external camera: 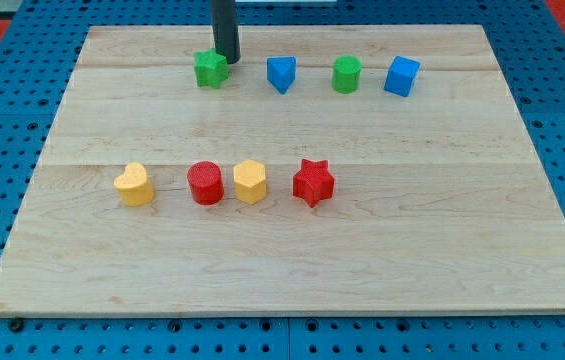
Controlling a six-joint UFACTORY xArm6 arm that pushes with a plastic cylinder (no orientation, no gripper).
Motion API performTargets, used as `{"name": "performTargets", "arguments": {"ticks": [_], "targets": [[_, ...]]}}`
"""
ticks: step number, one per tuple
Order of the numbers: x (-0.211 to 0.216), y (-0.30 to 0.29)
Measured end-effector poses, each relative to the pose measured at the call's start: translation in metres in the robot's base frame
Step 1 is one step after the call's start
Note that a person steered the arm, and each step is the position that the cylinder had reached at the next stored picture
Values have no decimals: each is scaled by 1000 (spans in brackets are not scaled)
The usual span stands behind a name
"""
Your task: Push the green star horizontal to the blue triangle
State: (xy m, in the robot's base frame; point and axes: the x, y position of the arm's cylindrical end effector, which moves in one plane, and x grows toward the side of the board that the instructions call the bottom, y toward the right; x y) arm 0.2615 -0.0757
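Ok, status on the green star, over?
My tip at green star's upper right, touching or nearly. Star level with blue triangle, on its left. Nothing between them.

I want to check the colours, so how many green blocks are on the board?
2, both in the top row: the green star at the view's left, with my tip touching its upper right, and the green cylinder between two blue blocks. None seems hidden.
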Motion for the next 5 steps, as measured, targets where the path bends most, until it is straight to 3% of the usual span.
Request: {"name": "performTargets", "arguments": {"ticks": [2, 3, 5], "targets": [[-2, -3], [-39, -5], [-44, 19]]}}
